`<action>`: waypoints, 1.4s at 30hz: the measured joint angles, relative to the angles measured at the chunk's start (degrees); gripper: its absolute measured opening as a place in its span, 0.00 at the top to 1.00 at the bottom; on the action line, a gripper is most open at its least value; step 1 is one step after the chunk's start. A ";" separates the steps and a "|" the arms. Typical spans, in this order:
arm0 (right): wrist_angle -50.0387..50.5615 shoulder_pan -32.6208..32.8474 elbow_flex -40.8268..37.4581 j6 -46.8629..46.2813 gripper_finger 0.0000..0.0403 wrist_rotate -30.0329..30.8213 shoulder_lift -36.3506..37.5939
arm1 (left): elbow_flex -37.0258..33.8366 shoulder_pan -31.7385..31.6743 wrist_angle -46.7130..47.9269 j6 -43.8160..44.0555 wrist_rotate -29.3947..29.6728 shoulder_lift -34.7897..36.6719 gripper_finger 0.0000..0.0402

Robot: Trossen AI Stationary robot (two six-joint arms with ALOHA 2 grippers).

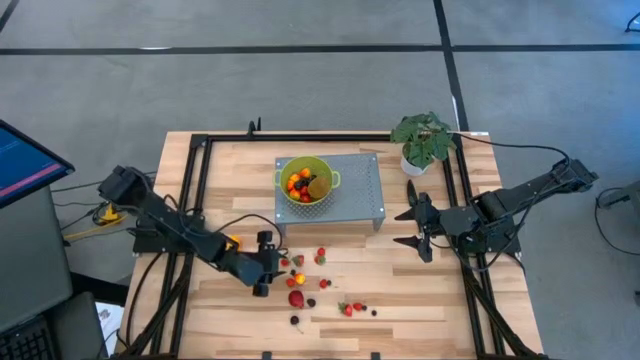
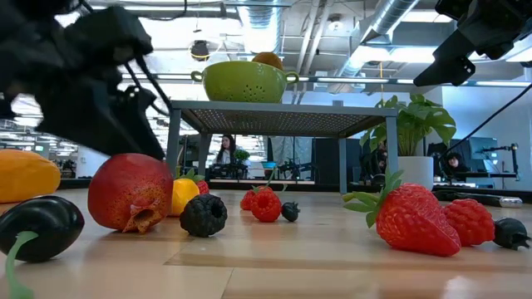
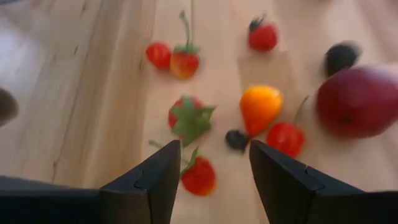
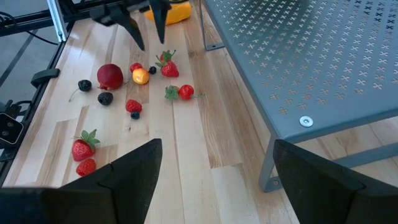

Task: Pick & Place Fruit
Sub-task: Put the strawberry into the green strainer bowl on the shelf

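floor [image 1: 300, 90]: grey carpet w/ dark seam lines | table [image 1: 400, 300]: light wood planks, black frame rails | ceiling [image 2: 332, 33]: exposed ducts + pipes, bright lights | monitor [image 1: 25, 160]: lit, beside table | bkgd: person seated [image 2: 224, 154] at desks, far back

In the low view the left end effector [image 2: 125, 108] is showing only as a dark blur, its upper part running off the picture's edge. The long orange-yellow fruit [image 2: 25, 176] is being cut by the frame's side there. The fruit in the green colander [image 1: 307, 182] is looking too small to sort, possibly oranges and berries.
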State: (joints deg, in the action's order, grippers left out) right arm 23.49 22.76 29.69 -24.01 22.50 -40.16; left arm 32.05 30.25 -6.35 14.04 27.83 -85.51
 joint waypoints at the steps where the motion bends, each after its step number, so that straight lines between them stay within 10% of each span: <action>1: 0.02 0.00 0.00 0.00 0.25 0.00 0.00 | 0.00 -0.14 -0.02 0.10 0.44 -0.90 0.54; 31: 0.00 -0.01 -0.01 0.01 0.25 0.01 -0.02 | 0.11 -3.28 -2.43 13.46 1.60 -9.75 0.55; 42: 0.00 0.00 -0.01 0.02 0.25 0.02 -0.02 | 0.11 -3.28 -2.99 13.46 0.73 -9.86 0.70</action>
State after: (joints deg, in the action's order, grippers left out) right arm 23.49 22.76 29.67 -23.99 22.52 -40.18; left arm 32.16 26.96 -9.34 27.51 28.56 -95.37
